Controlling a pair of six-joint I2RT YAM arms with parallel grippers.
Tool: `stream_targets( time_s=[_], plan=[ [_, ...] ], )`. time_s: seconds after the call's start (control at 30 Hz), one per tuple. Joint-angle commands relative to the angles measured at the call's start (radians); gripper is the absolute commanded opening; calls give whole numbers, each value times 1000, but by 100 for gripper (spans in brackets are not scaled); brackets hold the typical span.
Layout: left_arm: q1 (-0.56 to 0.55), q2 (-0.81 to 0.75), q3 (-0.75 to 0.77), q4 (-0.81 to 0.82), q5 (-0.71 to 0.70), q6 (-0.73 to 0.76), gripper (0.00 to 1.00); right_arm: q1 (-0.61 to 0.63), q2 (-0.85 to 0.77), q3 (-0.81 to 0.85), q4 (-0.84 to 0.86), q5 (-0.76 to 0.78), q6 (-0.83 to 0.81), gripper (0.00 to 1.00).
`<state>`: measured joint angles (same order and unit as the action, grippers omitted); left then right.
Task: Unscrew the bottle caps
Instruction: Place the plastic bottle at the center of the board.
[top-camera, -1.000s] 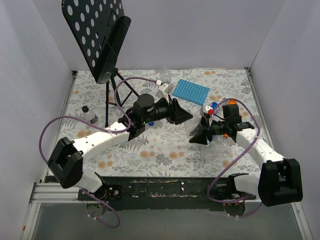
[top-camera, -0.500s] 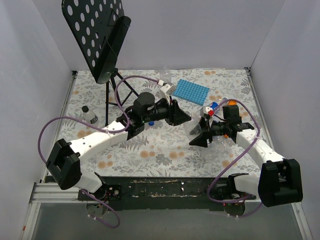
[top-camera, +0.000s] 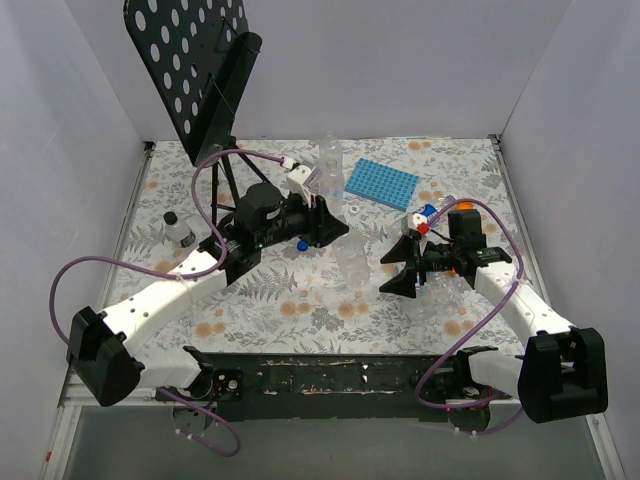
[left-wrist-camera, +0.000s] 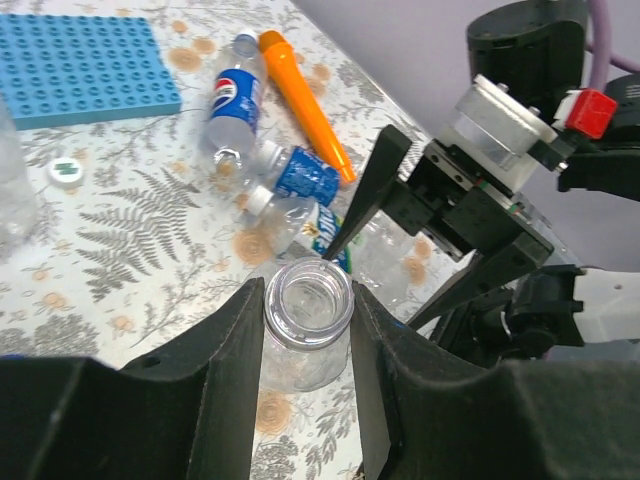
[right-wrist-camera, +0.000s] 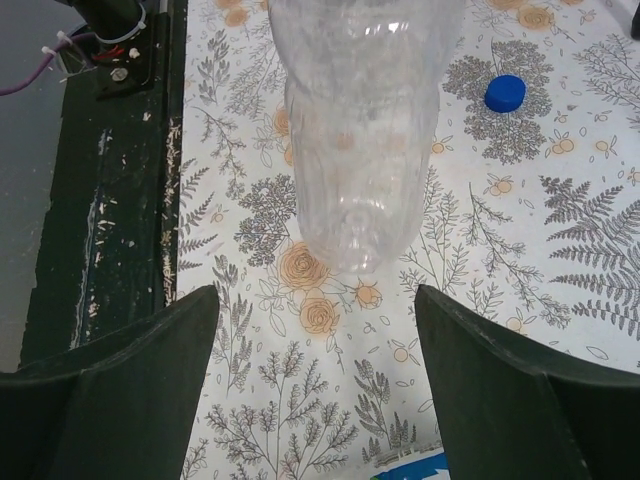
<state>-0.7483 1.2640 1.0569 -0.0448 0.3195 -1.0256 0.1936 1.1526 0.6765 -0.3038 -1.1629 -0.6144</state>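
Observation:
My left gripper (left-wrist-camera: 308, 305) is shut on the neck of a clear plain bottle (left-wrist-camera: 305, 345). The bottle's mouth shows open, with no cap on it. From above, this bottle (top-camera: 352, 264) hangs tilted below the left gripper (top-camera: 336, 230), over the middle of the table. My right gripper (top-camera: 394, 268) stands open just right of it, touching nothing. In the right wrist view the bottle's body (right-wrist-camera: 360, 130) lies ahead of the wide-open right gripper (right-wrist-camera: 315, 300). A loose blue cap (right-wrist-camera: 505, 92) rests on the cloth, and a white cap (left-wrist-camera: 65, 171) lies near the tray.
Labelled bottles (left-wrist-camera: 236, 100) and an orange stick (left-wrist-camera: 300, 100) lie in a heap by the right arm. A blue ridged tray (top-camera: 381, 184) and an upright bottle (top-camera: 330, 160) stand at the back. A music stand (top-camera: 195, 80) and a small bottle (top-camera: 178, 230) are at the left.
The right gripper has opened and let go of the bottle. The left gripper has closed on the bottle's neck and drawn back to the left with it.

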Motion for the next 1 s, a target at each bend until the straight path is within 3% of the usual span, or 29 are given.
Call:
stream_targets(
  time_s=[0.0,0.3,0.97],
  plan=[
    [23,-74,-6,-85,-91,76,0,-5,-25,6,-6,28,-34,87],
    [44,-98,-14,-110,-194,130,0,-3,-53,3,-12,77,-65,87],
    [121,-20,-11,35,-304,147,0,-3,-62,1,-23,86,-84,86]
  ],
)
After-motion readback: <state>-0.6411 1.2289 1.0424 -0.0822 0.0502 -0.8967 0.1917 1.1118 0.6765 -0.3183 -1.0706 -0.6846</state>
